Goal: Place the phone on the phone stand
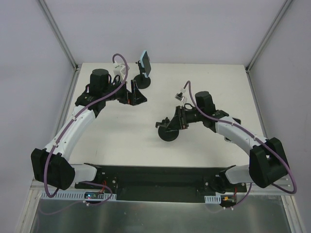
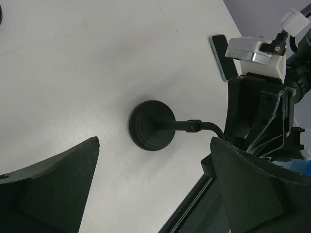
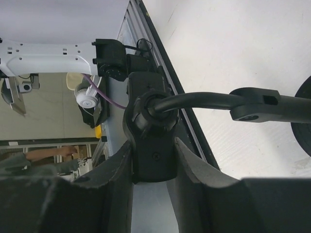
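A white worktop sits inside pale grey walls, with both arm bases at its near edge. The landmark is the phone stand, whose round base rests flat near the middle of the worktop.

Well beyond the phone stand and to its left is a second stand. Its cradle carries the phone, which is light blue, tilted, and held clear of the worktop.

The left arm reaches out from the near-left corner in a long sweep. The left hand is beyond and left of the phone stand and well apart from it. In the left wrist view its fingers are spread wide and grip nothing. That view looks across at the phone stand's base and its thin neck.

The right arm folds in from the right side, with its forearm pointing left. The right hand meets the phone stand's upper end. In the right wrist view its fingers are clamped on the black head at the top of the neck.
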